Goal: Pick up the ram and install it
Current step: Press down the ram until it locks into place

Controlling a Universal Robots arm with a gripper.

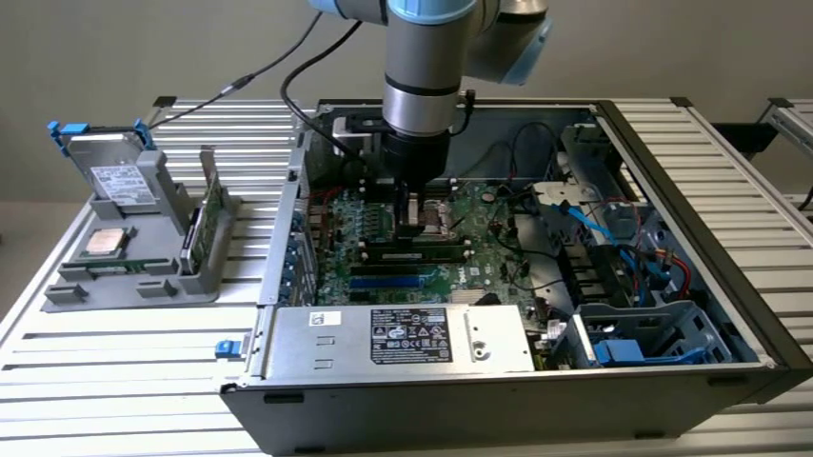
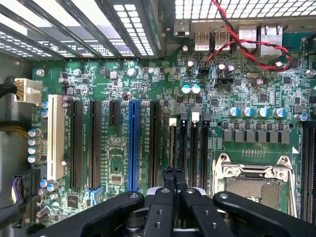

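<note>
Here, an open computer case (image 1: 711,171) on a slatted table (image 1: 114,343), filling the middle and right of the exterior view. Inside, a green motherboard (image 1: 489,228) with a power supply (image 1: 400,338) along the near wall. At centre frame, the gripper (image 1: 413,227) lowered over the board, fingertips (image 2: 173,174) pressed together in the wrist view, pinching nothing visible. Directly below the tool in the exterior view, the ram (image 1: 413,254), lying seated lengthwise in a slot, touching or just under the fingertips; cannot tell which. At left frame, a grey parts holder (image 1: 133,238).
</note>
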